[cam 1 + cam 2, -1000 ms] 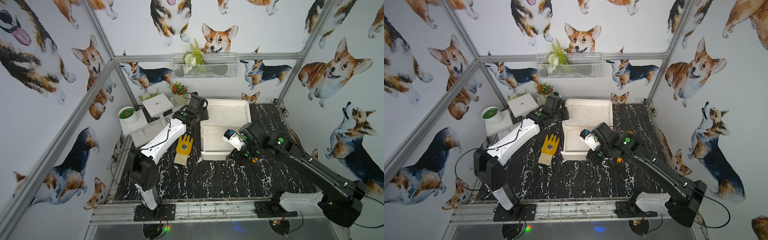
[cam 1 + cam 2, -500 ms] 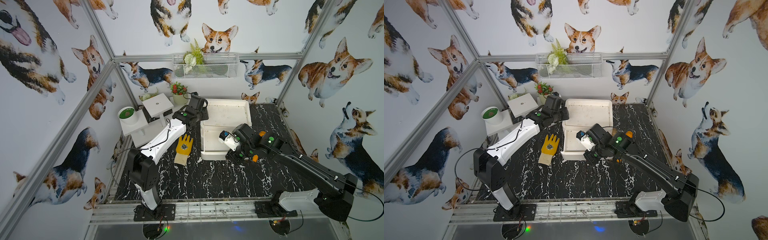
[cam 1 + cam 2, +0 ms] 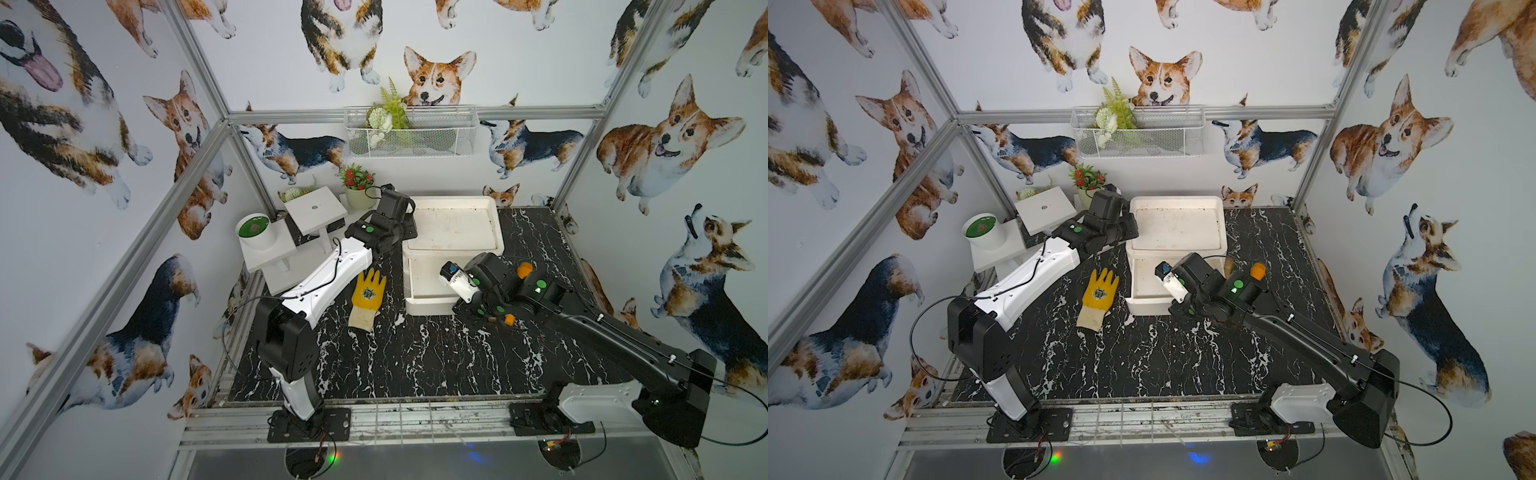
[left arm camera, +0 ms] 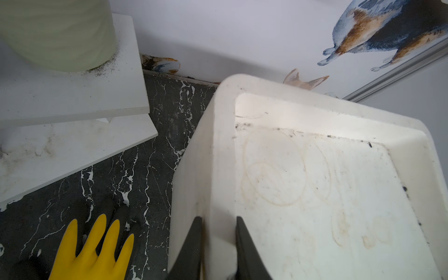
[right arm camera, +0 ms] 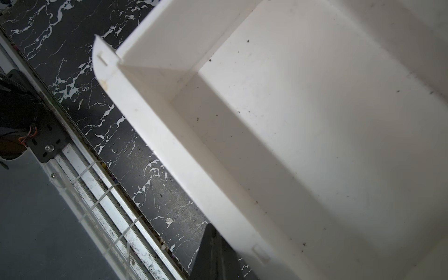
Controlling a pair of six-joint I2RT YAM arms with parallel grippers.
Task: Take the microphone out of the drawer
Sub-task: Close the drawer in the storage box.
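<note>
At the far left a white stand [image 3: 286,249] carries a green-topped cup [image 3: 254,230]; near it a yellow glove [image 3: 368,297] lies flat on the black marbled table [image 3: 415,361]; the left gripper [image 4: 218,225] clamps the left rim of the white cabinet [image 3: 453,203], one finger on each side of the wall; the drawer [image 3: 424,291] stands open at the cabinet's front; where the microphone lies cannot be told from any view; the right gripper [image 5: 213,252], fingers pressed together, sits against the outside of the drawer's front panel; whether it pinches anything cannot be told.
</note>
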